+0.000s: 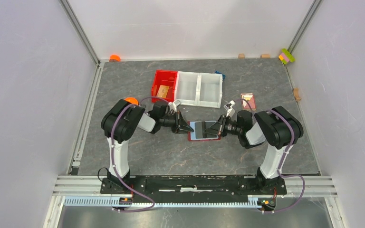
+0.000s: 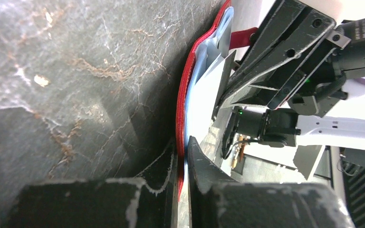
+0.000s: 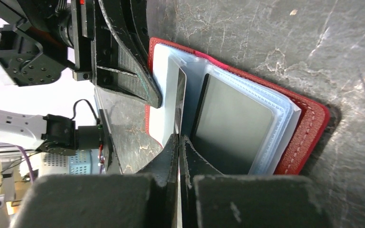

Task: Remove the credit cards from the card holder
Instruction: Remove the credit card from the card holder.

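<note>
The dark red card holder [image 1: 200,133] lies open on the table between both arms, with clear sleeves over its pale lining. My left gripper [image 1: 190,127] is shut on its left edge; in the left wrist view the red edge [image 2: 183,95] runs down between the closed tips of that gripper [image 2: 184,145]. My right gripper [image 1: 220,127] reaches in from the right. Its tips [image 3: 178,138] are shut on the lower edge of a thin dark card [image 3: 180,97] that stands up out of the sleeves. A black card [image 3: 233,121] lies in a sleeve beside it, against the red cover [image 3: 309,123].
Behind the card holder stand a red bin [image 1: 158,78] with a tan flat piece inside and a white two-part bin [image 1: 199,89]. A pink-and-white patterned card [image 1: 248,100] lies at the right. Small wooden blocks and a coloured block [image 1: 286,56] sit near the back and right walls.
</note>
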